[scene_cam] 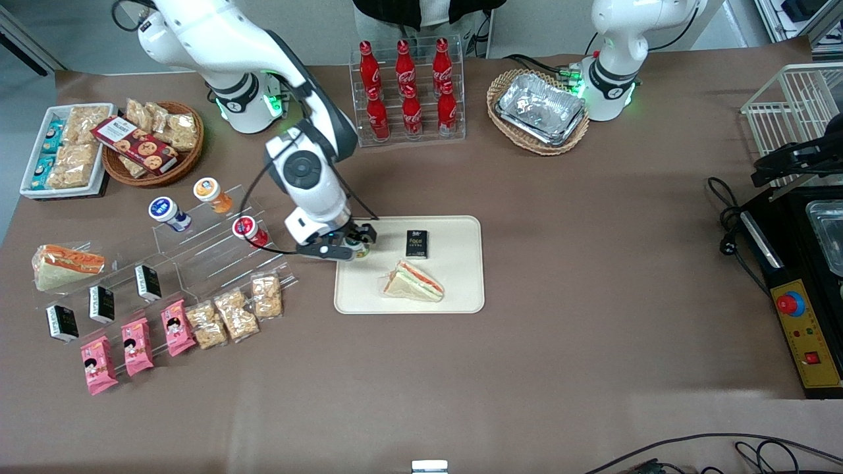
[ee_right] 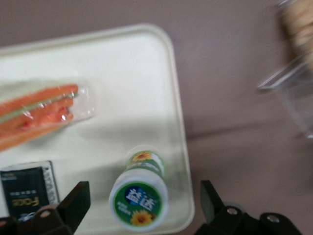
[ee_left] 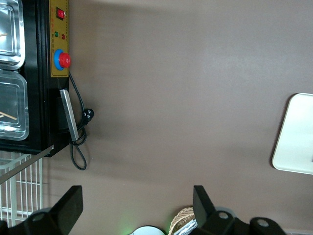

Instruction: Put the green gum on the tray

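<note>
Green gum (ee_right: 140,194) stands upright on the tray (ee_right: 122,88), lid up, close to the tray's rim at the corner nearest the acrylic display steps (scene_cam: 217,243). Label shows a sunflower and green band; the lid is white with a green ring.

The claw (ee_right: 144,208) hangs directly over the bottle, its two fingers (ee_right: 73,203) spread wide, one on each side of the gum with clear gaps between pads and bottle. Nothing gripped. From the front, the claw (scene_cam: 352,249) sits over the tray's edge toward the working arm's end of the desk, and the gum (scene_cam: 361,251) is only just visible beneath it.

Also on the tray (scene_cam: 461,289): a wrapped sandwich wedge (scene_cam: 413,282), nearer the front camera than the gum, and a small black packet (scene_cam: 417,243) beside the gum, toward the tray's middle.

On the display steps stand a red-lidded bottle (scene_cam: 247,228), an orange-lidded bottle (scene_cam: 209,191) and a blue-lidded bottle (scene_cam: 165,210), all well apart from the tray.

The left wrist view shows only one end of the tray (ee_left: 298,134) on the brown desk (ee_left: 171,98).
</note>
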Available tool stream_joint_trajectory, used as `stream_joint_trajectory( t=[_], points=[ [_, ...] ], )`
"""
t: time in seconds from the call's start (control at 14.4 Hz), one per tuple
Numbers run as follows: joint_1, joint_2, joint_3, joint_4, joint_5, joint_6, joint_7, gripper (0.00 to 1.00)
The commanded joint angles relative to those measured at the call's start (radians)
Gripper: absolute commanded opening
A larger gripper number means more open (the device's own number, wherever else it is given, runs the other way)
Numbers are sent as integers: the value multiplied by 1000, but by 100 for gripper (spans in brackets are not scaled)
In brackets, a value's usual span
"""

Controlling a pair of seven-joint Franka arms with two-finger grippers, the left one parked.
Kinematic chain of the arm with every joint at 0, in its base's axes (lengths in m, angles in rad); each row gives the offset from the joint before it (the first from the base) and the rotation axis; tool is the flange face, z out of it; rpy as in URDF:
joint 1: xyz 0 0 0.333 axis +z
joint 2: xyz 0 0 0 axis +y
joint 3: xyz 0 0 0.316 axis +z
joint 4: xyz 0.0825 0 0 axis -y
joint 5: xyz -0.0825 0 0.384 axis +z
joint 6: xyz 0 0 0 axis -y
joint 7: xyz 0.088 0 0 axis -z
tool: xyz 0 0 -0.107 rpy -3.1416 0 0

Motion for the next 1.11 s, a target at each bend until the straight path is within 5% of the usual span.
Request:
stream_joint_trajectory(
  t=[0.0, 0.42, 0.63, 1.04],
  points=[
    [-122, -182, -12, 76, -2, -278, -23, 100],
    [-448, -228, -27, 389, 0, -659, -476, 100],
    [-626, -219, -25, 443, 3, -661, -674, 100],
    [-691, -221, -39, 495, -5, -693, -713, 100]
  ],
)
